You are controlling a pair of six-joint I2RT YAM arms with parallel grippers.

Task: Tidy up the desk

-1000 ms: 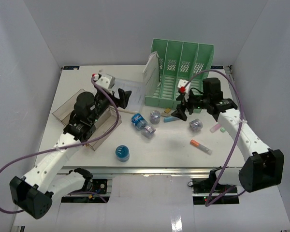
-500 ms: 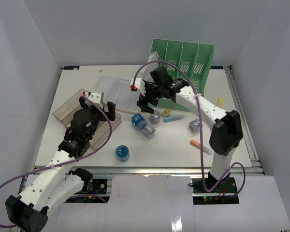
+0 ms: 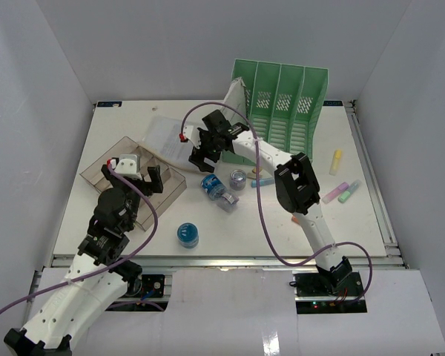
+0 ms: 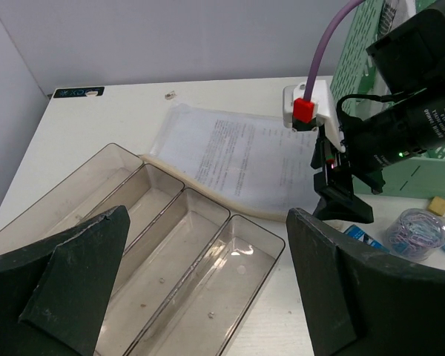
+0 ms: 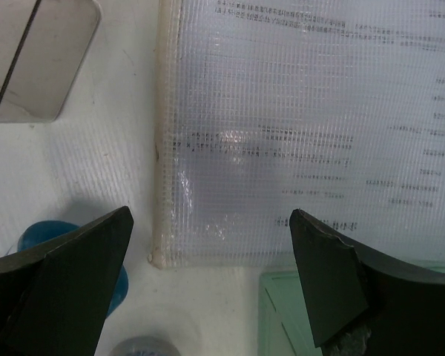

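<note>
worktop (image 3: 241, 236): rigid, fixed, spread under all clutter, not meant to be gripped. paper sleeve (image 5: 297, 111) laid flat on it, probably floppy, slick; best pinched at corner. right fingers (image 5: 59, 285) held apart above it, left fingers (image 4: 67, 285) held apart too.

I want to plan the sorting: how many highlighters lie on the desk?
5: yellow, pink and green near the right edge, blue beside the jar, orange mostly hidden under the right arm. The right arm may hide more.

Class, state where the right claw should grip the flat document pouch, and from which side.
Probably the cream bound edge of the pouch, near its corner, from the tray side: it lies flat, so only an edge offers a pinch.
</note>
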